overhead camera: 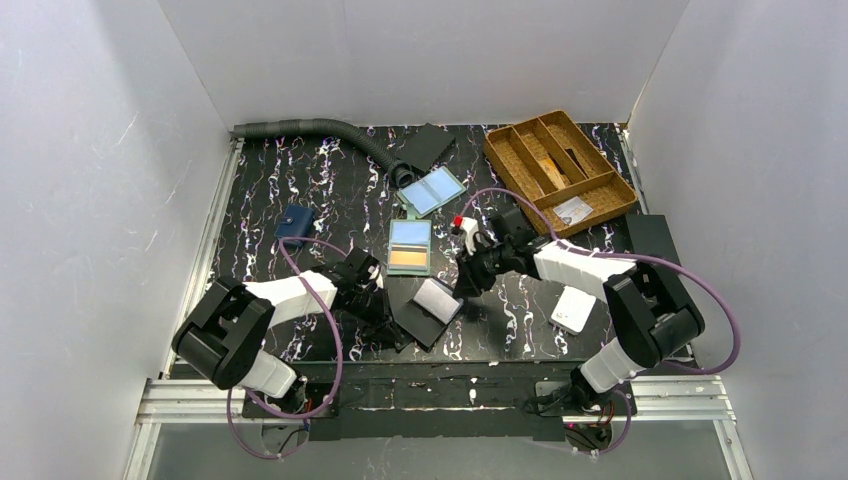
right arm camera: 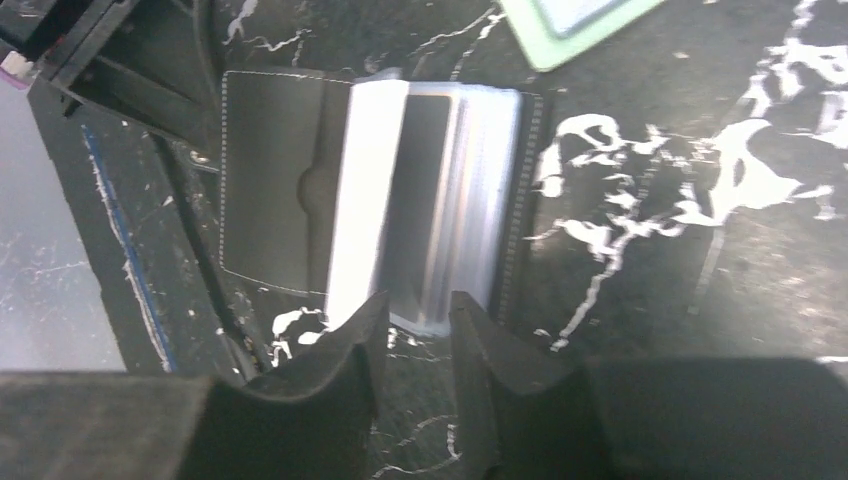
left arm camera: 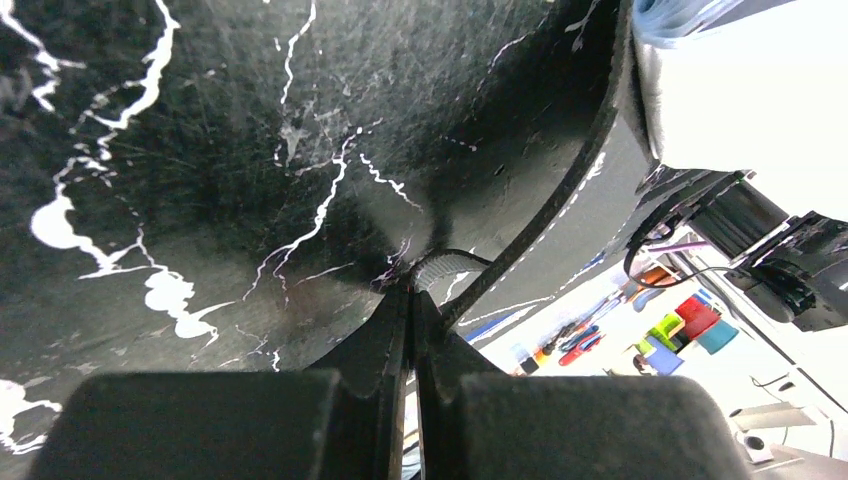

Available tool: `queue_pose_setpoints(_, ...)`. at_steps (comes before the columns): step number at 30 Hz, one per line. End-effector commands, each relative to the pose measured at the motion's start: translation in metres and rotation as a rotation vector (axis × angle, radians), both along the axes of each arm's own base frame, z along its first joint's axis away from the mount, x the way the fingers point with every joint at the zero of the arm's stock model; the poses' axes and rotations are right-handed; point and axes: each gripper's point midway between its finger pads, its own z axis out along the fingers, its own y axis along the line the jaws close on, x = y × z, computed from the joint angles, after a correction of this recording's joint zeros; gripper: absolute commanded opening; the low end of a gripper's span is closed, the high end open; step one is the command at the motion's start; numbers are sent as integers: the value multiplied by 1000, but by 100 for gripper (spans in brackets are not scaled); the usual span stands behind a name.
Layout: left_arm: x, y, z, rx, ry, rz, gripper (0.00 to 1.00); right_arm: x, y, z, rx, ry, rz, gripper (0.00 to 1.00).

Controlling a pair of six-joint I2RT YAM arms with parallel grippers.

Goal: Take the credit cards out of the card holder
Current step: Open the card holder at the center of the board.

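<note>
The grey-green card holder point(overhead camera: 410, 247) lies open mid-table, a blue card point(overhead camera: 410, 234) and an orange card point(overhead camera: 408, 260) in its pockets; its corner shows in the right wrist view point(right arm camera: 570, 22). No gripper touches it. In front of it lies an open black folder with clear sleeves point(overhead camera: 427, 308) point(right arm camera: 440, 200); a dark rectangle shows in one sleeve. My left gripper point(overhead camera: 388, 322) point(left arm camera: 412, 287) is shut on the folder's black cover point(left arm camera: 560, 190) at its left edge. My right gripper point(overhead camera: 462, 285) point(right arm camera: 418, 305) is open, its tips at the sleeves' near edge.
A bifold with two pale blue panels point(overhead camera: 432, 190) and a grey hose point(overhead camera: 310, 128) lie behind. A navy wallet point(overhead camera: 294, 222) is at the left. A wooden divided tray point(overhead camera: 560, 170) stands back right. A white square box point(overhead camera: 573, 308) lies under the right arm.
</note>
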Motion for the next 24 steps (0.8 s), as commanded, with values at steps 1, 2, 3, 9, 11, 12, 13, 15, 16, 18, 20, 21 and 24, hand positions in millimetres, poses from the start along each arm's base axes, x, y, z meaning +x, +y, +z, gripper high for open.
queue_pose_setpoints(1, 3, 5, -10, 24, -28, 23, 0, 2, 13, 3, -11, -64, 26, 32)
queue_pose_setpoints(2, 3, 4, -10, 21, -29, 24, 0, 0, 14, 3, -15, -62, 33, 28)
queue_pose_setpoints(3, 3, 4, -11, 19, -27, 26, 0, -3, 16, 3, -13, -62, 48, 26)
queue_pose_setpoints(9, 2, 3, -8, 12, -28, 22, 0, -37, 39, 14, 23, -127, 226, 17)
queue_pose_setpoints(11, 3, 4, -5, 9, -36, 27, 1, -52, 47, 18, 37, -160, 295, 17)
queue_pose_setpoints(12, 4, 4, -3, 10, -45, 35, 8, -59, 50, 19, 38, -175, 323, 17)
queue_pose_setpoints(13, 4, 5, 0, 10, -54, 50, 16, -65, 53, 18, 35, -191, 353, 17)
queue_pose_setpoints(15, 6, 7, 9, 2, -84, 84, 31, -73, 57, 11, 15, -200, 384, 17)
queue_pose_setpoints(16, 6, 8, 13, -3, -99, 103, 39, -76, 58, 6, -2, -197, 393, 17)
queue_pose_setpoints(18, 4, 13, 18, -14, -118, 148, 50, -79, 60, -7, -50, -197, 401, 18)
queue_pose_setpoints(20, 3, 16, 24, -30, -137, 190, 56, -80, 61, -17, -96, -202, 411, 18)
queue_pose_setpoints(21, 3, 18, 26, -39, -153, 207, 60, -81, 61, -21, -115, -206, 413, 18)
queue_pose_setpoints(24, 6, 16, 40, -120, -225, 239, 67, -77, 60, -26, -146, -217, 401, 19)
